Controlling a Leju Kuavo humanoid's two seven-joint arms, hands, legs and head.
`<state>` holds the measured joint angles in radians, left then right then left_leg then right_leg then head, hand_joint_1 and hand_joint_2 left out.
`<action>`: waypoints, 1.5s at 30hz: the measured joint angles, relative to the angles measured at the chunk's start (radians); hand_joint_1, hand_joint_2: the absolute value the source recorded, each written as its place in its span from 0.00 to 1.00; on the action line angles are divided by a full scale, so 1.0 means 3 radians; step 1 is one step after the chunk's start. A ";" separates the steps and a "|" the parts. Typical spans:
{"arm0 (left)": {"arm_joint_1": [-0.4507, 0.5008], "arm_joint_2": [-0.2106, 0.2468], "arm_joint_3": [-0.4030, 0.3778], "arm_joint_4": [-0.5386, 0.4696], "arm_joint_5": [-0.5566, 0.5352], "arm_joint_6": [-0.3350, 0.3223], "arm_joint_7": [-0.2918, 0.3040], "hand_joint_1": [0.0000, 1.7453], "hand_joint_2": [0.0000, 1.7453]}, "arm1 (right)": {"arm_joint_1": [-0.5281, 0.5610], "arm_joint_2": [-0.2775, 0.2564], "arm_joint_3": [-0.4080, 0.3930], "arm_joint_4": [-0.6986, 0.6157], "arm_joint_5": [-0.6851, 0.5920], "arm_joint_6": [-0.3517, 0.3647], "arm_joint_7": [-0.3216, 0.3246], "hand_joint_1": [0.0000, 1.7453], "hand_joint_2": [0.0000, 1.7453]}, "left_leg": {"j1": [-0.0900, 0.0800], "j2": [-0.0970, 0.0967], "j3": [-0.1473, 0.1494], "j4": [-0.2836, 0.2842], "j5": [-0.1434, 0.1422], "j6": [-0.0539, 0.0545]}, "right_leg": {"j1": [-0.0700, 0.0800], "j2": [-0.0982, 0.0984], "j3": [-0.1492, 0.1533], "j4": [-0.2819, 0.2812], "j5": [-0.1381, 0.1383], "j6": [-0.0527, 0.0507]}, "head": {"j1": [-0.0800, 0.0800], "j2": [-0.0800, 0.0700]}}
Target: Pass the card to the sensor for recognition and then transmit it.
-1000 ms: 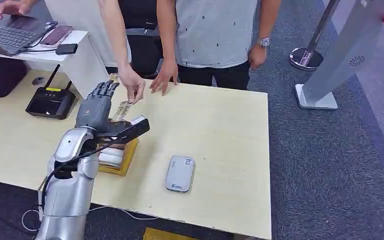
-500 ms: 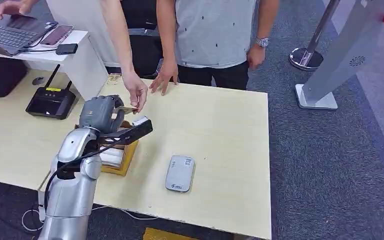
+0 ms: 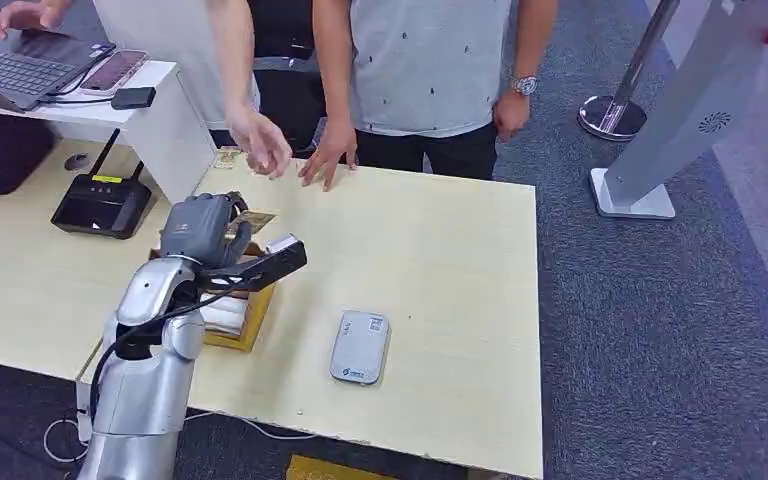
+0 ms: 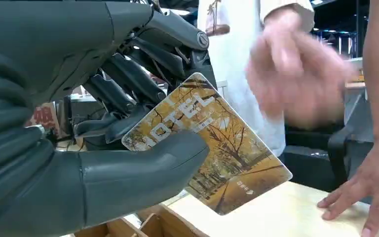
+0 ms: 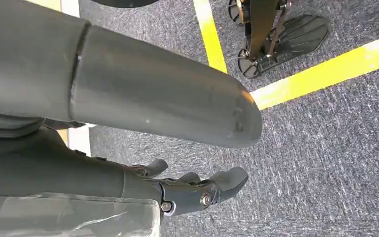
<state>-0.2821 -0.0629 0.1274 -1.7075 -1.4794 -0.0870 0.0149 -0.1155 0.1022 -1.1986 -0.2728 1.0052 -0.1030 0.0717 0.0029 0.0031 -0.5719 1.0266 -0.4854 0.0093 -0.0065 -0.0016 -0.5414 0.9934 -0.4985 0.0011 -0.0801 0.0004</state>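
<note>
The left hand (image 3: 200, 228) grasps the card (image 4: 212, 143) between thumb and fingers, holding it above the wooden box (image 3: 243, 322) on the tabletop (image 3: 440, 250), with the grey sensor (image 3: 360, 346) lying flat to its right. A person's hand (image 3: 258, 146), blurred, is just beyond the card and apart from it. The right hand (image 5: 197, 190) hangs over the carpet with fingers loosely apart, holding nothing.

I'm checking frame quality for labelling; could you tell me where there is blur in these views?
Left wrist view: the person's hand behind the card is smeared by motion, while the card and the left hand holding it are sharp. Head view: that same hand is blurred. Right wrist view: carpet is sharp.
</note>
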 joint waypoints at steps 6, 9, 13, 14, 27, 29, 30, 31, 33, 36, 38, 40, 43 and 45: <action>0.0037 -0.0008 -0.0047 0.0008 0.0051 0.0018 -0.0033 1.00 1.00 | 0.0000 0.0000 0.0001 0.0000 0.0005 0.0006 -0.0011 0.00 0.00 | 0.0000 0.0000 0.0000 0.0000 0.0000 0.0000 | 0.0000 0.0000 0.0000 0.0000 0.0000 0.0000 | 0.0000 0.0000; 0.0075 -0.0047 -0.0112 0.0011 0.0099 0.0081 -0.0099 1.00 1.00 | 0.0000 0.0000 0.0003 0.0000 0.0019 0.0015 -0.0017 0.00 0.00 | 0.0000 0.0000 0.0000 0.0000 0.0000 0.0000 | 0.0000 -0.0001 0.0000 0.0000 0.0000 0.0000 | -0.0001 0.0000; 0.0178 -0.0130 -0.0361 0.0039 0.0113 0.0214 -0.0127 1.00 1.00 | -0.0004 0.0000 0.0008 0.0000 0.0033 0.0017 -0.0038 0.00 0.00 | -0.0001 0.0000 0.0000 0.0000 0.0000 0.0001 | 0.0000 -0.0001 0.0001 -0.0001 0.0000 0.0000 | 0.0001 0.0000; 0.0202 -0.0137 -0.0430 0.0052 0.0114 0.0240 -0.0116 1.00 1.00 | -0.0004 0.0000 0.0010 0.0000 0.0033 0.0017 -0.0038 0.00 0.00 | -0.0002 0.0000 0.0000 0.0000 -0.0001 0.0001 | 0.0000 -0.0001 0.0001 -0.0001 0.0000 0.0000 | 0.0000 0.0000; 0.0402 -0.0225 -0.0992 0.0249 0.0220 0.0343 -0.0161 1.00 1.00 | -0.0005 0.0000 0.0022 0.0000 0.0047 0.0018 -0.0058 0.00 0.00 | -0.0001 0.0000 0.0000 0.0001 -0.0001 0.0001 | 0.0000 -0.0001 0.0000 -0.0001 0.0000 0.0000 | 0.0001 0.0000; 0.0433 -0.0244 -0.1087 0.0310 0.0247 0.0361 -0.0153 1.00 1.00 | -0.0005 0.0000 0.0022 0.0000 0.0065 0.0018 -0.0060 0.00 0.00 | -0.0001 0.0000 0.0000 0.0001 -0.0001 0.0001 | 0.0000 0.0000 0.0000 -0.0001 0.0000 0.0000 | 0.0001 0.0000; 0.0449 -0.0249 -0.1134 0.0341 0.0267 0.0379 -0.0132 1.00 1.00 | -0.0005 0.0000 0.0022 0.0000 0.0067 0.0020 -0.0058 0.00 0.00 | -0.0001 0.0000 0.0000 0.0001 -0.0001 0.0001 | 0.0000 0.0000 0.0000 -0.0001 0.0000 0.0000 | 0.0000 0.0000; 0.0461 -0.0250 -0.1180 0.0388 0.0277 0.0389 -0.0108 1.00 1.00 | -0.0005 0.0000 0.0022 0.0000 0.0070 0.0020 -0.0060 0.00 0.00 | -0.0002 0.0000 0.0000 0.0001 -0.0001 0.0001 | 0.0000 -0.0001 0.0000 -0.0002 0.0000 0.0000 | 0.0000 0.0000; 0.0495 -0.0259 -0.1249 0.0459 0.0280 0.0389 -0.0080 1.00 1.00 | -0.0006 0.0000 0.0022 0.0000 0.0075 0.0020 -0.0058 0.00 0.00 | -0.0001 0.0000 0.0000 0.0001 -0.0001 0.0001 | 0.0000 -0.0001 0.0000 -0.0002 0.0000 0.0000 | 0.0000 0.0000; 0.0535 -0.0272 -0.1293 0.0560 0.0278 0.0390 -0.0052 1.00 1.00 | -0.0004 0.0000 0.0022 0.0000 0.0075 0.0020 -0.0058 0.00 0.00 | -0.0001 0.0000 0.0000 0.0001 -0.0001 0.0001 | 0.0000 0.0000 0.0000 -0.0002 0.0000 0.0000 | 0.0000 0.0000; 0.0544 -0.0272 -0.1312 0.0608 0.0276 0.0390 -0.0051 1.00 1.00 | -0.0004 0.0000 0.0022 0.0000 0.0075 0.0020 -0.0060 0.00 0.00 | -0.0001 0.0000 0.0000 0.0001 -0.0001 0.0001 | 0.0000 -0.0001 0.0000 -0.0002 0.0000 0.0000 | 0.0000 0.0000; 0.0559 -0.0275 -0.1335 0.0648 0.0257 0.0389 -0.0043 1.00 1.00 | -0.0006 0.0000 0.0022 0.0000 0.0081 0.0020 -0.0061 0.00 0.00 | -0.0001 0.0000 0.0000 0.0001 -0.0001 0.0001 | 0.0000 -0.0001 0.0001 -0.0001 0.0000 0.0000 | 0.0001 0.0000; 0.0593 -0.0277 -0.1359 0.0721 0.0191 0.0401 -0.0019 1.00 1.00 | -0.0004 0.0000 0.0022 0.0000 0.0089 0.0020 -0.0065 0.00 0.00 | -0.0001 0.0000 0.0000 0.0001 -0.0001 0.0001 | 0.0000 -0.0001 0.0001 -0.0001 0.0000 0.0000 | 0.0000 0.0000; 0.0613 -0.0275 -0.1385 0.0783 0.0105 0.0420 0.0046 1.00 1.00 | -0.0006 0.0000 0.0022 -0.0001 0.0093 0.0020 -0.0070 0.00 0.00 | -0.0001 0.0000 0.0000 0.0001 -0.0001 0.0001 | 0.0000 -0.0001 0.0001 -0.0001 0.0000 0.0000 | 0.0000 0.0000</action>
<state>-0.0982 -0.1453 -0.2880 -1.4725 -1.4477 0.0389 0.0287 -0.1173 0.1022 -1.1921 -0.2731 1.0330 -0.0969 0.0507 0.0025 0.0030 -0.5720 1.0267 -0.4858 0.0097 -0.0065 -0.0019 -0.5412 0.9930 -0.4984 0.0012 -0.0801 0.0004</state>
